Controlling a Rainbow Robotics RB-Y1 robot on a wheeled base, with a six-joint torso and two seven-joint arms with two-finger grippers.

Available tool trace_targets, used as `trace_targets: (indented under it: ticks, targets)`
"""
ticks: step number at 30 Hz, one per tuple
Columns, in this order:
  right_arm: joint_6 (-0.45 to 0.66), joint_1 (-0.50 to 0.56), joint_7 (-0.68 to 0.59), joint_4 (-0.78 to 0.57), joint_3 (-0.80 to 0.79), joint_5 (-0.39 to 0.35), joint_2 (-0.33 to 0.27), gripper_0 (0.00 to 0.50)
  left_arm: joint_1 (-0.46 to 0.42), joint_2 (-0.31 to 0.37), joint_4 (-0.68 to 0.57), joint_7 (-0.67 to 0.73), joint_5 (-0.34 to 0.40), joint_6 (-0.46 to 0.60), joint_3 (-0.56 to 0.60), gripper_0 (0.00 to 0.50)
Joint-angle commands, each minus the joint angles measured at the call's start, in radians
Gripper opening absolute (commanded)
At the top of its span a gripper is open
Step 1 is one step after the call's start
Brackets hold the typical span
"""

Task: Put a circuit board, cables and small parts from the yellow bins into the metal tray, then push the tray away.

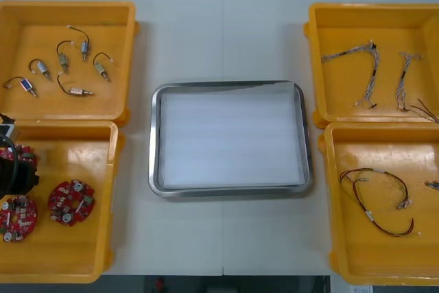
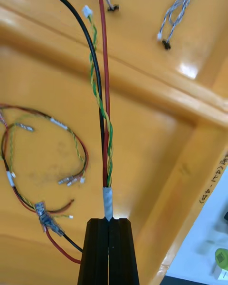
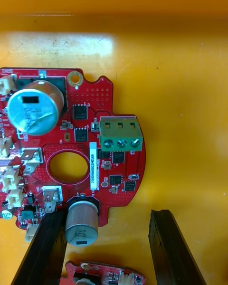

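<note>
My left gripper (image 3: pixel 107 213) is open low over a round red circuit board (image 3: pixel 90 137) in the near left yellow bin (image 1: pixel 103 238). One finger (image 3: pixel 45 247) overlaps the board's edge and the board's grey capacitor sits between the two. In the front view the left gripper (image 1: pixel 12 169) is at the table's left edge, partly covering a board (image 1: pixel 24 156). My right gripper (image 2: pixel 109 220) is shut on a bundle of red, black and twisted yellow-green cable (image 2: pixel 105 123), held by its white taped end above the right bins. The metal tray (image 1: pixel 156 135), white inside, lies at the centre.
Two more boards (image 1: pixel 70 202) (image 1: pixel 15 217) lie in the near left bin. The far left bin (image 1: pixel 123 53) holds several small metal parts. Blue and white cables (image 1: pixel 374 73) lie in the far right bin, red and yellow cables (image 1: pixel 377 200) in the near right one.
</note>
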Motion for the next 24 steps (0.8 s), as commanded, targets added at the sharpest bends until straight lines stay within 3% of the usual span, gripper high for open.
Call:
trace_targets:
  ticks: [1, 2, 3, 4, 8, 19, 24]
  targets:
    - [0.005, -0.049, -0.065, -0.06, 0.012, -0.024, -0.039, 0.0, 0.03, 0.006, 0.0, 0.109, -0.009, -0.015, -0.014, 0.491]
    - [0.005, -0.061, -0.083, -0.065, 0.022, -0.028, -0.045, 0.0, 0.03, 0.006, 0.0, 0.109, -0.009, -0.017, -0.013, 0.333]
    - [0.005, -0.066, -0.089, -0.066, 0.029, -0.03, -0.05, 0.0, 0.028, 0.006, 0.0, 0.109, -0.009, -0.017, -0.013, 0.235]
    - [0.005, -0.073, -0.103, -0.074, 0.042, -0.033, -0.061, 0.0, 0.028, 0.006, -0.002, 0.107, -0.009, -0.017, -0.014, 0.0]
    - [0.005, -0.083, -0.154, -0.094, 0.095, -0.048, -0.1, 0.0, 0.03, 0.006, 0.0, 0.107, -0.009, -0.021, -0.013, 0.0]
    - [0.005, -0.106, -0.154, -0.08, 0.131, -0.142, -0.12, 0.0, 0.025, 0.007, -0.008, 0.112, -0.001, -0.018, -0.005, 0.0]
    - [0.005, -0.104, -0.149, -0.08, 0.131, -0.156, -0.125, 0.0, -0.004, 0.015, -0.051, 0.113, 0.014, 0.067, 0.038, 0.0]
